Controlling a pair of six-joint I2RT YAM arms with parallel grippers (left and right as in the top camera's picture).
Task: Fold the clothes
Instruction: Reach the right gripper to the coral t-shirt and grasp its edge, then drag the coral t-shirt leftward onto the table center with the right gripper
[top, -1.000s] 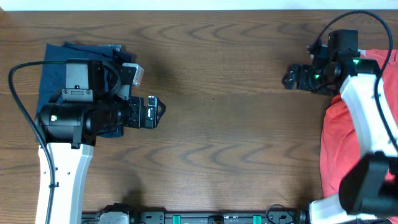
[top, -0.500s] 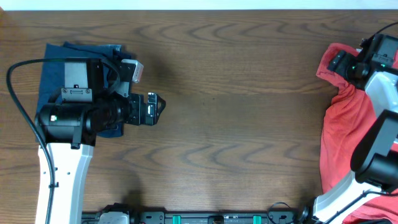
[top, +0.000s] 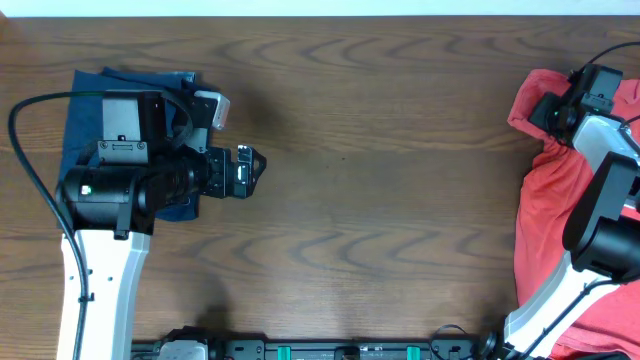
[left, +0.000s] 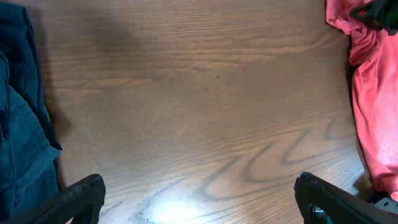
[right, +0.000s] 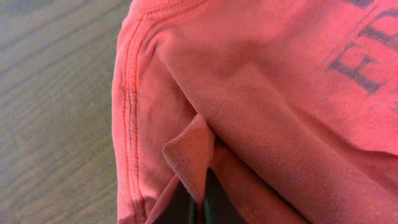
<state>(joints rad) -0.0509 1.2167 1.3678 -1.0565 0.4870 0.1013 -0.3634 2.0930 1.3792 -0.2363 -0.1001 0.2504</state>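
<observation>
Right wrist, right claw (right: 198, 202) pinching knit coral T-shirt (right: 267, 93) fold, left claw (top: 250, 172) wide open

The overhead camera looks straight down on the whole table (top: 380, 200), my left wrist camera slants across its middle toward the coral-red T-shirt (left: 373, 112) at its right edge, and my right wrist camera sits close against that shirt, shared by all.
</observation>
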